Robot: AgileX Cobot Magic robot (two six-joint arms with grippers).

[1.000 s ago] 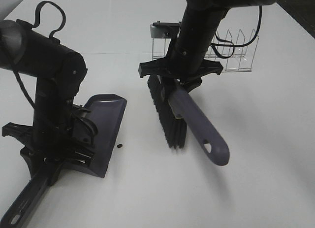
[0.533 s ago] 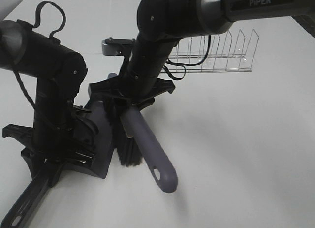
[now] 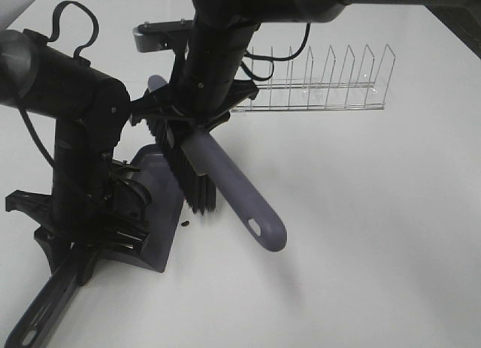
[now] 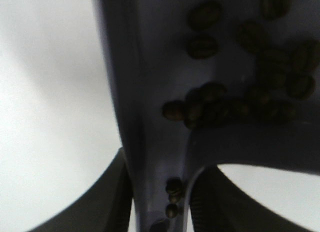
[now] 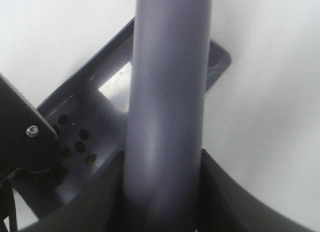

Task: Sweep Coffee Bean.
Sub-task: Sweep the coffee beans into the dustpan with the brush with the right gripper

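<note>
High view: the left gripper [image 3: 86, 224] is clamped narrow on the handle of the pan [image 3: 161, 194]; the pan sits on the table [image 3: 376, 235] with its open lip facing right; the right gripper [image 3: 188, 122] is closed around the brush [image 3: 240, 201], which slants from far-left to near-right with its bristles down over the lip. One stray bean [image 3: 186, 224] lies on the table just beside the lip, off the near end of the bristles; whether it touches either I cannot tell. A wire rack [image 3: 323, 85] stands well behind.

Left wrist view: the jaws pinch the pan's handle from both sides; a cluster of beans [image 4: 225, 104] lies inside the pan against its back wall; a few more sit down in the channel of the handle.

Right wrist view: the brush handle fills the middle with the jaws tight on either side of it; the pan shows beneath it, with several beans near its back wall; the stray bean is hidden here.

The sweep looks nearly done, with that one bean left outside. The left arm is the one nearer the camera; the bean lies toward the brush's near end and to the right of the lip. The bristles would likely need to land on the bean's right side and draw left across the lip; a slanted stroke could flick it past the pan's near corner.
</note>
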